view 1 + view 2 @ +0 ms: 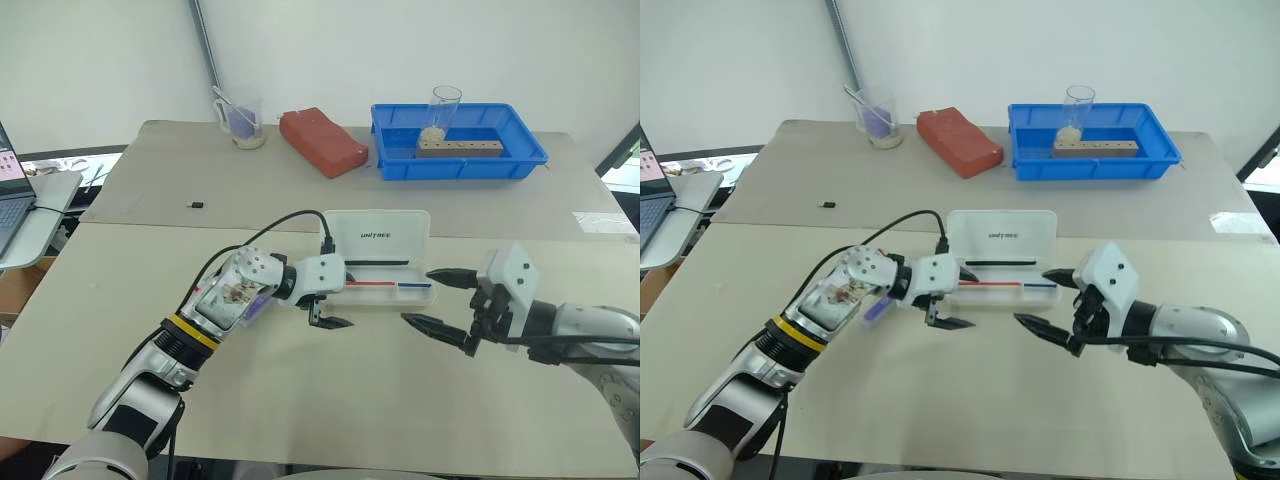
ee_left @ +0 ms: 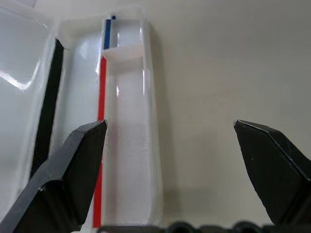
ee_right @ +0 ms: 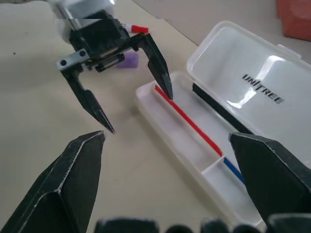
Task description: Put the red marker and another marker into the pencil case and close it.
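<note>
Nearest, the right gripper (image 1: 437,296) and left gripper (image 1: 327,309) both hang empty with fingers spread wide over the table (image 1: 330,390). Just beyond, the pencil case (image 1: 375,258) lies open. At the left gripper's nine o'clock, the purple marker (image 3: 129,60) and the red marker (image 3: 137,29) lie outside the case.

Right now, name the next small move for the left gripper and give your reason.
Probably swing the left gripper back from the pencil case toward the purple marker and the red marker lying behind it. Both grippers are open and empty, the case's lid stands open, and its tray is empty.
</note>
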Controlling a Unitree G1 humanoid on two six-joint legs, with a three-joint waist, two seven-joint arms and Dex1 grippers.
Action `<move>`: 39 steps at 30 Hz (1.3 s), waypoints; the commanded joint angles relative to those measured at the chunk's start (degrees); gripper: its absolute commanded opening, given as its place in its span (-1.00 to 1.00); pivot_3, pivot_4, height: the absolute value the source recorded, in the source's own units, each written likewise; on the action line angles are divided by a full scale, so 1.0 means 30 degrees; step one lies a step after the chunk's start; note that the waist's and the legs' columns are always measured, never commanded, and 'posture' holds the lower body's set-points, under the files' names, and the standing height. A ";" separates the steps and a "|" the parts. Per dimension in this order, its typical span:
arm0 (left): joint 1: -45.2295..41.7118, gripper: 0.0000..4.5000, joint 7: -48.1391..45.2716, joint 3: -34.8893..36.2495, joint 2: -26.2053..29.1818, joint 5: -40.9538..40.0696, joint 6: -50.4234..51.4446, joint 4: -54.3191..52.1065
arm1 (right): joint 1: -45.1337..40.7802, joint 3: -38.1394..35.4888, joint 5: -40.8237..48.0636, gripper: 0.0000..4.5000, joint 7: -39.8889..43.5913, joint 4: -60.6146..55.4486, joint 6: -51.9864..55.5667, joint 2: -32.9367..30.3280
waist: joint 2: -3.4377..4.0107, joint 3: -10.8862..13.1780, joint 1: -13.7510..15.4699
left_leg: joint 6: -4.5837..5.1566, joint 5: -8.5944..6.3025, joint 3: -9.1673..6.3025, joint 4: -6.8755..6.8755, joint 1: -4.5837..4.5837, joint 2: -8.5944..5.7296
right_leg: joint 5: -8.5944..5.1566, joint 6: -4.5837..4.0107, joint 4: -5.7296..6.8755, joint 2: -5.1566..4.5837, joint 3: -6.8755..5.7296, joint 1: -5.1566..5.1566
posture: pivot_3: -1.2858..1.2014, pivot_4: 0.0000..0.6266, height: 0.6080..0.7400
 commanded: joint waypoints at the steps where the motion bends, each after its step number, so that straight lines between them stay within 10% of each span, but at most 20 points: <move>1: 0.0071 0.97 0.0063 -0.0187 -0.0257 0.0840 -0.1077 0.0340 | 0.0071 -0.0505 0.0084 1.00 -0.0171 -0.0749 -0.0043 -0.0238 | 0.0002 -0.0001 -0.0012 | 0.0003 -0.0001 -0.0026 0.0000 -0.0003 -0.0011 | 0.0000 0.0002 0.0000 0.0000 0.0000 0.0000 | 0.03 -0.52 1.00; 8: 0.0306 0.64 0.0840 -0.0035 -0.0797 0.1996 -0.1546 0.1646 | -0.0716 0.0082 -0.0114 1.00 -0.0368 -0.0803 -0.0179 -0.0183 | 0.0008 -0.0005 -0.0018 | 0.0014 -0.0004 -0.0150 0.0001 -0.0013 -0.0061 | -0.0003 0.0006 0.0003 0.0008 -0.0016 0.0003 | 0.03 -0.52 1.00; 16: 0.0145 -0.98 0.0938 0.0347 -0.0842 0.2181 -0.1697 0.2290 | -0.1932 0.0586 -0.0774 1.00 0.0056 0.0108 -0.0567 -0.0606 | 0.0009 -0.0006 -0.0018 | 0.0022 -0.0002 -0.0196 0.0007 -0.0010 -0.0087 | -0.0005 0.0011 0.0013 0.0010 -0.0020 0.0011 | 0.03 -0.52 1.00; 35: 0.3398 -0.98 -0.1256 0.0211 0.1826 0.1702 0.0583 -0.4756 | -0.2258 0.0851 0.0187 1.00 0.1698 0.0171 0.0195 -0.1645 | 0.0019 -0.0011 0.0021 | 0.0049 -0.0015 -0.0205 0.0023 -0.0006 -0.0091 | -0.0008 0.0009 0.0022 0.0006 -0.0017 0.0031 | 0.03 -0.52 1.00; 39: 0.3520 -0.28 -0.1388 0.0362 0.1987 0.1587 0.0780 -0.5512 | -0.2389 0.0995 0.0111 1.00 0.1806 0.0404 0.0080 -0.1659 | 0.0017 -0.0010 -0.0010 | 0.0052 -0.0016 -0.0212 0.0020 -0.0005 -0.0088 | -0.0008 0.0007 0.0023 0.0013 -0.0017 0.0028 | 0.03 -0.52 1.00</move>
